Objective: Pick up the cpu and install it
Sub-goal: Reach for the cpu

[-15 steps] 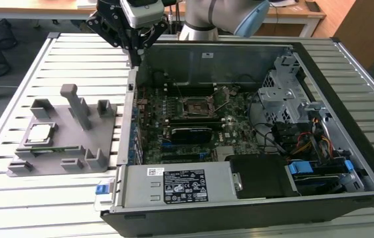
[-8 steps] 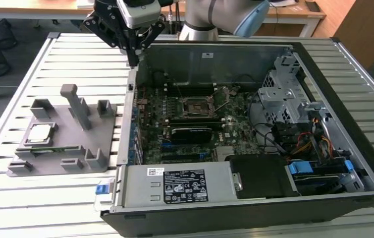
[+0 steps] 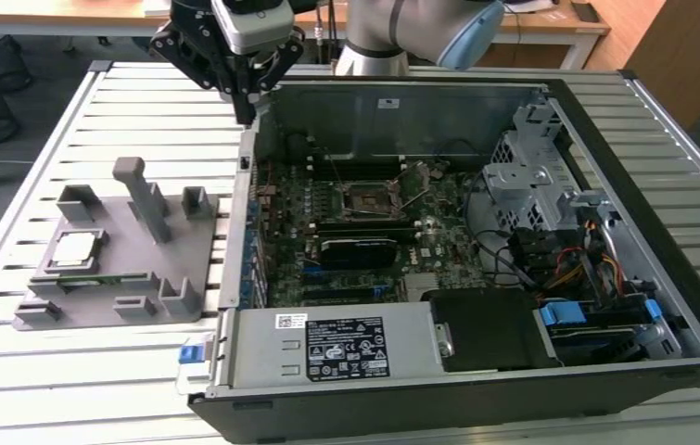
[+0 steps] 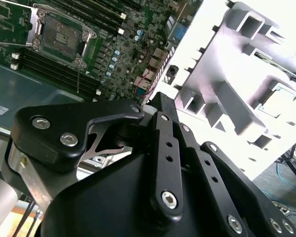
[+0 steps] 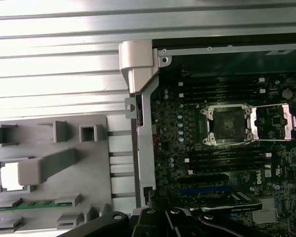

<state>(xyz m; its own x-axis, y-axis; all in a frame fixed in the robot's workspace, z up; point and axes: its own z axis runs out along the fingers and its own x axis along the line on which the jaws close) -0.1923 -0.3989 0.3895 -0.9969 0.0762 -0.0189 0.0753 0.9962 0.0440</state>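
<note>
Your gripper [image 3: 248, 113] hangs over the corner of the open computer case [image 3: 474, 102]. Its fingers [image 3: 241, 93] are drawn together with nothing between them. In the exterior view the fingertips point down at the case's side wall, where it borders the slatted table [image 3: 139, 102]. You cannot tell whether they touch that wall.

The cpu [image 3: 75, 250] is well apart from the fingers, off toward the exterior view's left. It lies flat, silver top up, in a square pocket of the grey holder [image 3: 133, 269] that sits on the table beside the case. Just past it, on the side farther from the fingers, a narrow green memory stick [image 3: 78, 281] rests in a slot of the same holder. Upright grey posts of the holder stand between the fingers and the cpu.

On the fingers' other side, inside the case, the socket [image 3: 368, 199] sits on the green board. In the first wrist view its metal frame is flipped open and its dark bed is bare.
</note>
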